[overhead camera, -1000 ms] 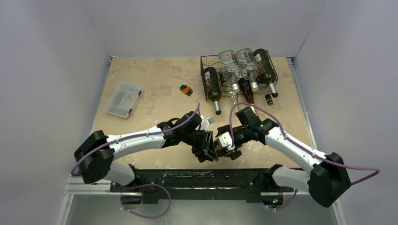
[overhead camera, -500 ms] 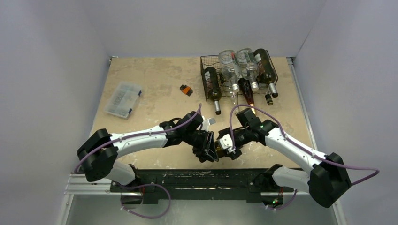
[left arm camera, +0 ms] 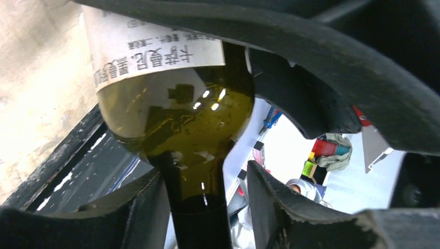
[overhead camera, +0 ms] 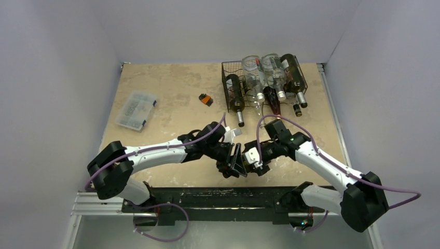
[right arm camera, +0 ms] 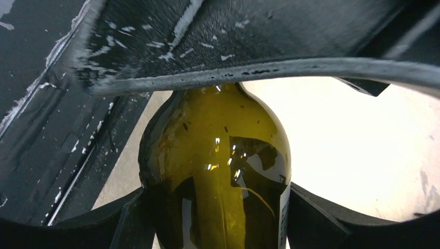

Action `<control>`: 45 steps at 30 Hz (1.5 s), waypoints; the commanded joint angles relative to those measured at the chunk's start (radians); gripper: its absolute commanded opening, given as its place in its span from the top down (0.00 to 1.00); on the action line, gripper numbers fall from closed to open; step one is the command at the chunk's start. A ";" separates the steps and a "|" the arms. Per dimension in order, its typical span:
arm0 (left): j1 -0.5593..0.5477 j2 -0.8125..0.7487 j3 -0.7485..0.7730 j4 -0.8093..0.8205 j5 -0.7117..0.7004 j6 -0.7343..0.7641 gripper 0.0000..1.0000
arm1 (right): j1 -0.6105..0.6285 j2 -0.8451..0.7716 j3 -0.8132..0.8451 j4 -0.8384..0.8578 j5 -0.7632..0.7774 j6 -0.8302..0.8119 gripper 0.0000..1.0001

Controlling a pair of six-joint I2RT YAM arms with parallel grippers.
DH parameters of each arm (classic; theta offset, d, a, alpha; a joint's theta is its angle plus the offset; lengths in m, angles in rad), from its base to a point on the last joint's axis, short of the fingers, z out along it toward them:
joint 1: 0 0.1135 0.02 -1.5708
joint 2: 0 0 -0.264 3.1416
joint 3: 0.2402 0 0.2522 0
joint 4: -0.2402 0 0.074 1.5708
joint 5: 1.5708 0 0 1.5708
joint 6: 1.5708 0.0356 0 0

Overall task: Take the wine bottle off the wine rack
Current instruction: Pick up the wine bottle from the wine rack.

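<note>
The wine bottle [left arm camera: 176, 119] is dark olive glass with a white label, and it hangs between my two arms above the table's near edge. Its neck runs between the fingers of my left gripper [left arm camera: 205, 181]: one finger lies against the neck and a clear gap separates the other from it. My right gripper [right arm camera: 215, 197] is shut on the bottle's [right arm camera: 218, 155] wide body, with a finger pressed on each side. From above, the left gripper [overhead camera: 236, 161] and right gripper [overhead camera: 252, 158] meet head-on and hide most of the bottle. The black wire wine rack [overhead camera: 224, 78] stands at the far right.
Several other bottles [overhead camera: 270, 78] lie in the rack, necks pointing toward me. A clear plastic compartment box [overhead camera: 136, 110] sits at the left and a small orange-and-black item [overhead camera: 206, 99] mid-table. The black mounting rail [overhead camera: 228, 197] runs along the near edge.
The right gripper's jaws have closed onto the bottle's body. The left gripper's jaws have loosened around the neck. Both wrists have shifted slightly right and away from the near edge.
</note>
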 commanded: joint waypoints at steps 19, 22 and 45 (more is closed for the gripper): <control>-0.007 -0.302 -0.117 0.218 -0.170 0.168 0.03 | -0.169 -0.080 0.048 -0.032 -0.207 -0.022 0.92; -0.006 -0.355 -0.137 0.238 -0.220 0.200 0.03 | -0.188 -0.085 0.056 -0.041 -0.229 -0.018 0.93; -0.007 -0.560 -0.290 0.665 -0.387 0.500 0.03 | -0.321 -0.090 0.092 -0.074 -0.380 0.044 0.98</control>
